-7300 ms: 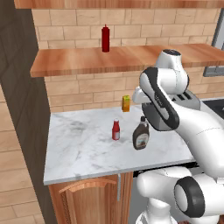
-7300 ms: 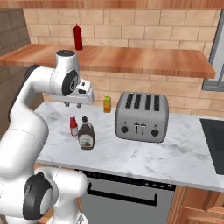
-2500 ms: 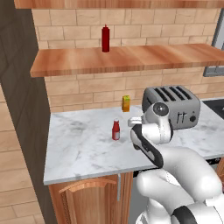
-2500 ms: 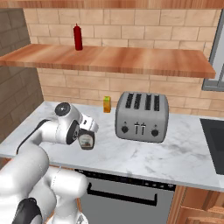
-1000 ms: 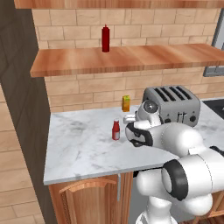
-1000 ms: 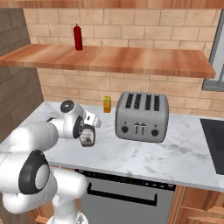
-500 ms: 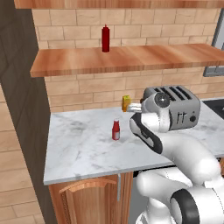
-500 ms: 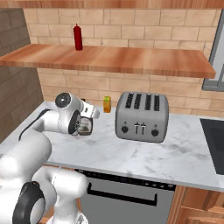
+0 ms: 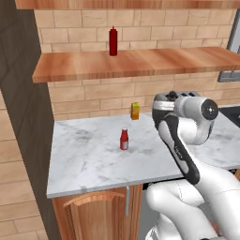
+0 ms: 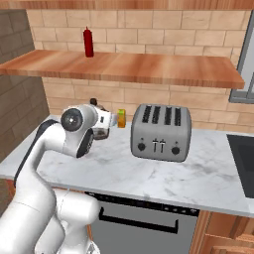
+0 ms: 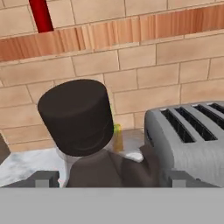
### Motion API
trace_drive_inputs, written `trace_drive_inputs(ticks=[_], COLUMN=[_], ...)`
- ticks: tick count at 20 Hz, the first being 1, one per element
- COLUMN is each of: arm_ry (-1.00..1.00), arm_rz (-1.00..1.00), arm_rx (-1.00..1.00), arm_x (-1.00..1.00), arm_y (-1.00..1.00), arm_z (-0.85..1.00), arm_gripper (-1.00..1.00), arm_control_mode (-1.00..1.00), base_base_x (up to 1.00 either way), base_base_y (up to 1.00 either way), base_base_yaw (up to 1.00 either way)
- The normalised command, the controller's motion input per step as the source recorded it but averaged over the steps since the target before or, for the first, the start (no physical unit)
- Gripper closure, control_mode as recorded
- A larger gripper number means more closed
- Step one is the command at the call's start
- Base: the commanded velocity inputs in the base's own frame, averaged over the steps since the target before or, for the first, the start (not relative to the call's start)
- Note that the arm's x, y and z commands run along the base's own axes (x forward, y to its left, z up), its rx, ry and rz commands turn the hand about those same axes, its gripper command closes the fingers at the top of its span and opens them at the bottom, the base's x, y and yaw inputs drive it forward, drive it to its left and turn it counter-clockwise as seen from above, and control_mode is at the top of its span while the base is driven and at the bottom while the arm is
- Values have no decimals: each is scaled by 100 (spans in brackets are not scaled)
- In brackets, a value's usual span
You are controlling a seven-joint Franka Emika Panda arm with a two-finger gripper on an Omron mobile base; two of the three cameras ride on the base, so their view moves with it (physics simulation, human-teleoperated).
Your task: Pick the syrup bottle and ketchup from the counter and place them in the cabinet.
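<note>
Gripper (image 11: 107, 177) fingers stand wide on either side of the wide dark-brown syrup bottle (image 11: 94, 148), whose black cap fills the middle of the hand view; the bottle sits between the two dark finger tips (image 11: 43, 178), clasped at its body. In the right base view the bottle (image 10: 99, 130) shows just past the white arm's wrist, raised slightly above the white-grey marble counter (image 10: 163, 173), left of the grey four-slot toaster (image 10: 161, 131). A small orange-yellow container (image 10: 121, 118) stands by the brick wall behind it. In the left base view the small bright-red ketchup bottle with red cap (image 9: 124, 139) stands upright on the counter (image 9: 84, 159), well apart from the arm. Above, the long reddish-brown wooden shelf of the cabinet (image 9: 140, 63) carries a tall, slim dark-red bottle (image 9: 113, 41), upright near the brick back.
</note>
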Motion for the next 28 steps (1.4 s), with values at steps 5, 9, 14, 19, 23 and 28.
trace_drive_inputs(ticks=[5,9,14,19,23,28], arm_ry=[-23,-19,-15,-8,0,2], arm_rz=[9,7,7,6,2,0], arm_rx=[-9,-10,-14,-17,-5,0], arm_x=[-65,-54,-53,-52,-8,27], arm_y=[-46,-41,-38,-35,-4,5], arm_z=[88,97,99,95,60,45], arm_gripper=[100,100,100,100,100,100], arm_control_mode=[-100,-100,-100,-100,-100,-100], base_base_x=[0,0,0,0,0,0], base_base_y=[0,0,0,0,0,0], base_base_yaw=[0,0,0,0,0,0])
